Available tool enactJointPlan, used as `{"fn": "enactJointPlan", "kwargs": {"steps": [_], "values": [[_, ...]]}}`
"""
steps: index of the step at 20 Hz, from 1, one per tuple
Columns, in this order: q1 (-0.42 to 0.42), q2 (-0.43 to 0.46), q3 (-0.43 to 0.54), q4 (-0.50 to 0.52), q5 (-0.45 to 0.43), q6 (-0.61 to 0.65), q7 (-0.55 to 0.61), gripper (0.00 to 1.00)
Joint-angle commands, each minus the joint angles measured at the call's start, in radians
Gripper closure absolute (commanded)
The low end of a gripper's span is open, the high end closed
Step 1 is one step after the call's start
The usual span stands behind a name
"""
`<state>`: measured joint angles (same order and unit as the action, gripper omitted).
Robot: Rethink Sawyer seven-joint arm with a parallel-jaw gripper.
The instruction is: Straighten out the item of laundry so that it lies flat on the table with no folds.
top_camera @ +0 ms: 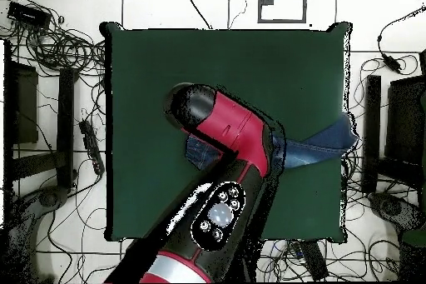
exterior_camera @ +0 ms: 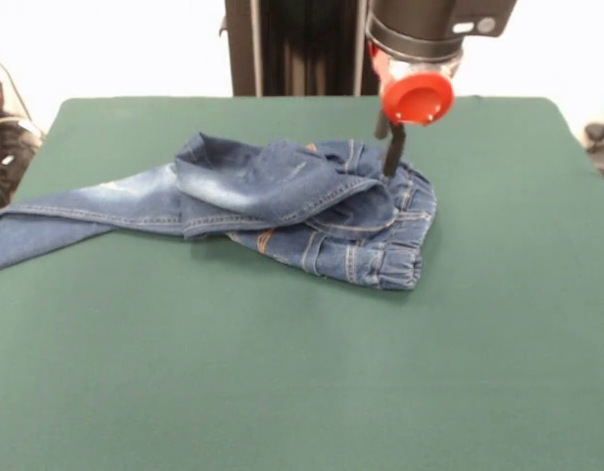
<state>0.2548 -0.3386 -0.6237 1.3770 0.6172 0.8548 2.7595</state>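
Taking the jeans as the landmark and reading the front view from left to right: one leg runs out flat to the left from the bunched middle, its cuff reaching the left edge of the table and appearing to hang over it. The middle is the trouble, where the other leg looks doubled back over the seat, making a thick fold with a faded patch on top. To the right of that fold sits the gathered elastic waistband, crumpled toward the near side. At the right far corner of the jeans, the gripper comes down from the arm, its dark tips hanging over the denim just above the waistband; it is spread open, not pinching cloth. In the overhead view the arm covers most of the jeans, leaving only the leg that reaches the table's edge and a bit of the waistband end. To do this step well, I would judge that the hold should take only the top layer of the folded-over leg, not the waistband beneath, and that the pull should run away from the flat leg, low over the table, so the fold opens without dragging the whole garment further off the edge.
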Motion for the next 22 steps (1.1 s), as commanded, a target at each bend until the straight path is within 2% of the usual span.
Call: {"fn": "enactJointPlan", "kwargs": {"steps": [1,5,9,17,22], "values": [[0.009,0.073,0.144,0.016,-0.137,0.073,-0.017,0.0],[-0.004,0.133,0.174,0.012,-0.14,-0.085,0.035,0.0],[-0.019,0.134,0.21,0.022,-0.126,-0.183,0.056,0.0],[-0.028,0.138,0.239,0.008,-0.112,-0.234,0.099,0.0],[-0.017,0.152,0.2,0.011,-0.154,-0.172,0.107,0.0]]}}
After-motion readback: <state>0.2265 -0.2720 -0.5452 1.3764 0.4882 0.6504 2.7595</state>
